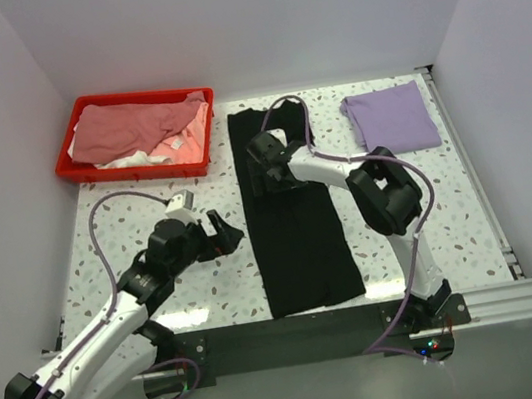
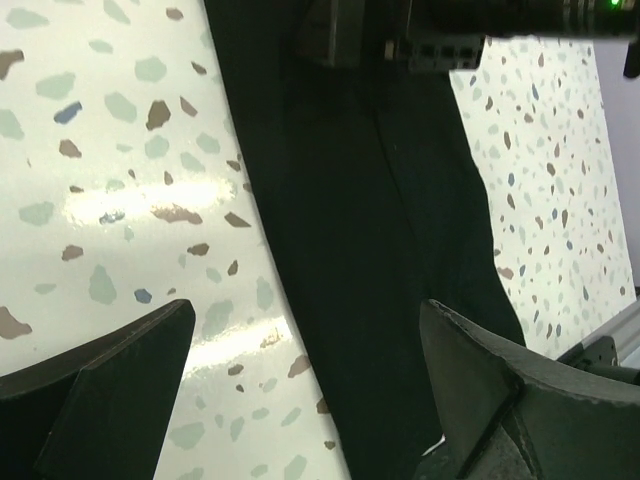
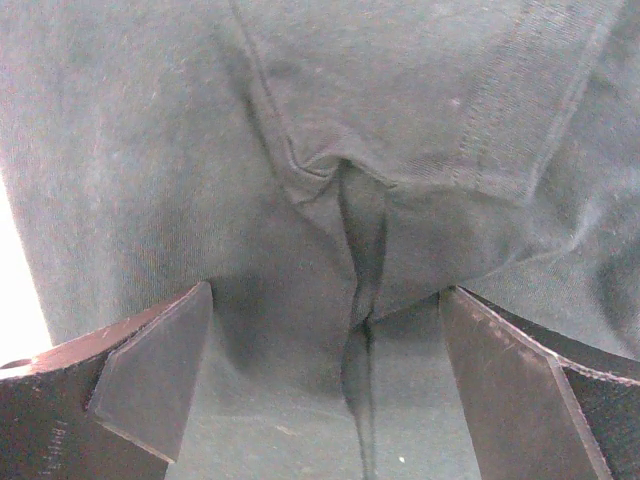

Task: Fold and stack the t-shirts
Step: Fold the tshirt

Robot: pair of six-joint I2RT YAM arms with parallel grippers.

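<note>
Folding in progress: a black t-shirt (image 1: 299,245), already narrowed to a long strip, is laid near-to-far down the middle of the table (image 1: 119,233). The right gripper (image 1: 266,164) is held spread wide and empty low over the strip's far part, where a seam and a pucker of cloth are framed between its jaws. The left gripper (image 1: 222,229), likewise spread and holding nothing, is poised just beside the strip's left edge.

A crosswise fold is judged to be the step in hand. It would be best served if all layers were pinched together near the far end, lifted only slightly, and carried toward the near hem so that edges are matched and the pucker is smoothed out.

A folded light purple t-shirt (image 1: 392,117) is set at the far right, well apart. A dusty pink t-shirt (image 1: 133,127) and a white one (image 1: 128,160) are heaped in a red bin (image 1: 74,169) at the far left. The glossy, speckled tabletop is enclosed by plain white walls.
</note>
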